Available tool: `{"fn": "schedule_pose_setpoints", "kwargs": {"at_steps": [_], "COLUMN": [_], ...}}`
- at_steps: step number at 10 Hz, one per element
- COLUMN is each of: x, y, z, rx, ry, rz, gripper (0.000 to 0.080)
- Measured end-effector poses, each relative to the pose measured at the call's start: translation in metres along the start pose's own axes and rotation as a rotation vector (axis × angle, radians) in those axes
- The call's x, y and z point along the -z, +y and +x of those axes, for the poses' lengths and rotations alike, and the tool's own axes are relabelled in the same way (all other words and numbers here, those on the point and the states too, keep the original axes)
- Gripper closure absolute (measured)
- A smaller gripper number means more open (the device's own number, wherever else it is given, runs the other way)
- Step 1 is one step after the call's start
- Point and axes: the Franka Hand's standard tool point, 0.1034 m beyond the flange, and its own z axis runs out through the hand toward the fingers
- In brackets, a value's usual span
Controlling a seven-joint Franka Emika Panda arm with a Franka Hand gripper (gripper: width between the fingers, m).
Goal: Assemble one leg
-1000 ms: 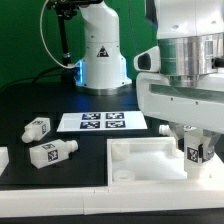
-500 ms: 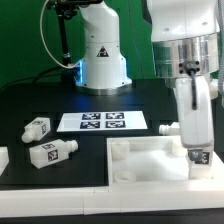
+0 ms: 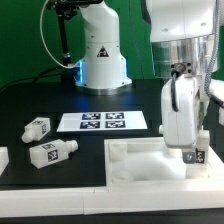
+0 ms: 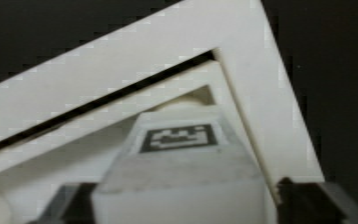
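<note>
- Since the earlier frames your arm has been rotating over the tray's right end, and the gripper [image 3: 196,152] is now hanging upright over the large white tray piece [image 3: 140,160], at the exterior view's right.
- Gripper has let go of a leg [image 4: 179,150]: in the wrist view it is between the open fingers, tag facing the camera. In the exterior view part of its tagged body is showing beside and below the fingers.
- Released leg is sitting right at the tray's near right corner region; whether it is seated in the tray yet, cannot tell.
- Step in hand, as I judge it: you have brought the leg to its corner mount. Next move likely calls for lining the round end up with the corner and seating it, perhaps with a twist, after gripping it again.
- Count: four legs showing, one between the open fingers, one mostly hidden behind the gripper, beyond the tray, and two loose ones [image 3: 38,128] [image 3: 55,152] lying on the table at the exterior view's left, well apart from the tray.
- One tray piece, one marker board [image 3: 102,121] farther back, and one cut-off white part at the left edge, unclear what.
</note>
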Motion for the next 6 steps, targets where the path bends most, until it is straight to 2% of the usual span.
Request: {"fn": "schedule_pose_setpoints", "kwargs": {"at_steps": [1, 2, 3, 4, 6], "x": [0.001, 0.018, 0.039, 0.047, 0.044], "y": [0.000, -0.003, -0.007, -0.011, -0.011], "z": [-0.001, -0.005, -0.008, -0.006, -0.006], "rx": [0.010, 0.048, 0.067, 0.063, 0.064], "ry": [-0.001, -0.020, -0.041, -0.048, -0.045], "rz": [0.002, 0.015, 0.033, 0.043, 0.041], "gripper": [0.0197, 0.0159, 0.0159, 0.0152, 0.0151]}}
